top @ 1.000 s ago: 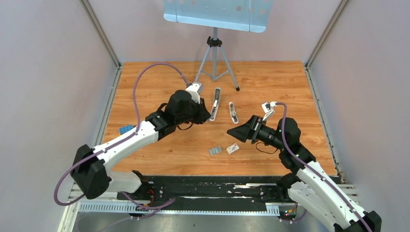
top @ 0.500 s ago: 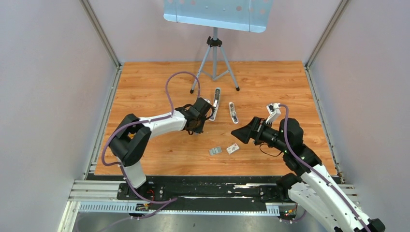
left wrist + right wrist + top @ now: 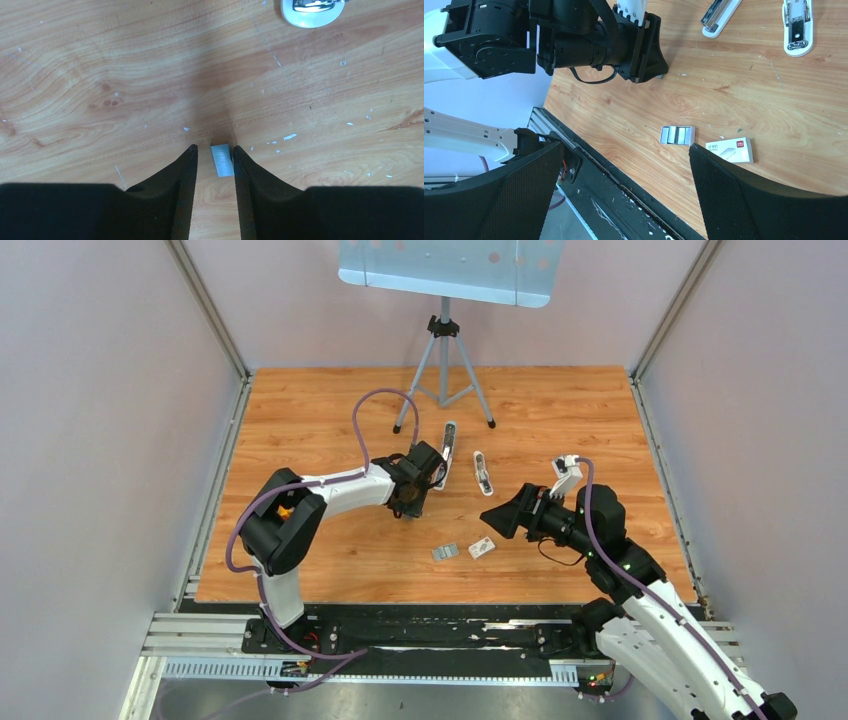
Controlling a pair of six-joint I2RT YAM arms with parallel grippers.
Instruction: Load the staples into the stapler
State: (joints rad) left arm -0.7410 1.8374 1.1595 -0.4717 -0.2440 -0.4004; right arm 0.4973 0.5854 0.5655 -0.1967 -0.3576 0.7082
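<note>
The left gripper (image 3: 214,155) has its fingers a narrow gap apart around the staples (image 3: 221,160), a small grey block lying flat on the bench and touching the right finger; a firm clamp cannot be confirmed. The stapler (image 3: 444,454) lies just beyond, toward the far edge. The right gripper (image 3: 624,185) hangs spread wide, empty. Since a second ago, the left arm has folded low.

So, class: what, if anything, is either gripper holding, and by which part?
Left gripper straddles the staples lying on the table, fingers not clearly closed. Right gripper holds nothing.
</note>
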